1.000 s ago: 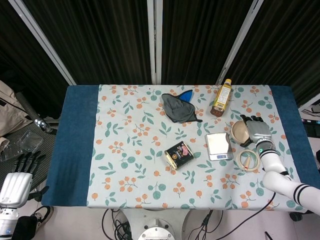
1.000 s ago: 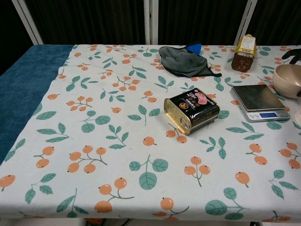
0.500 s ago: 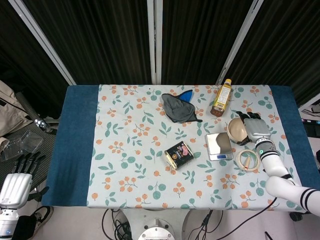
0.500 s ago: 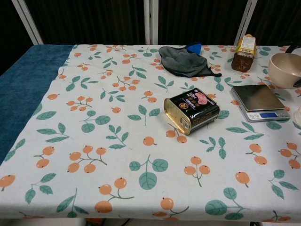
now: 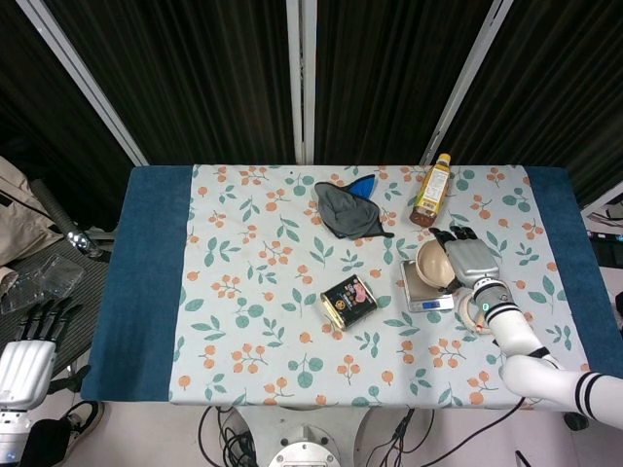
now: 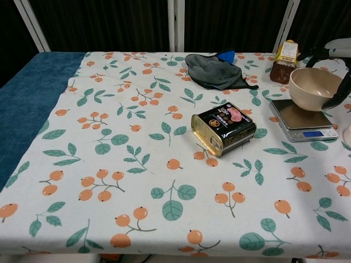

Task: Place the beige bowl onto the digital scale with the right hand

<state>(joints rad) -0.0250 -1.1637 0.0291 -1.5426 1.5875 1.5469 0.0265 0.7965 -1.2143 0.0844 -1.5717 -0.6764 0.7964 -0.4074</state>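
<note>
My right hand (image 5: 469, 261) grips the beige bowl (image 5: 434, 264) by its right side and holds it in the air over the digital scale (image 5: 421, 286). In the chest view the beige bowl (image 6: 315, 89) hangs just above the silver plate of the digital scale (image 6: 300, 118), with dark fingers (image 6: 340, 93) of my right hand (image 6: 335, 70) wrapped on its rim. My left hand (image 5: 26, 352) hangs off the table at the lower left, fingers straight and apart, holding nothing.
A black and gold tin (image 5: 348, 301) lies left of the scale. A grey cloth (image 5: 348, 208) and an amber bottle (image 5: 430, 191) sit behind it. A roll of tape (image 5: 478, 311) lies right of the scale, near my right forearm.
My right hand has lifted the bowl off the table and carried it left, from beside the scale to above its plate. The left hand has hardly moved.
</note>
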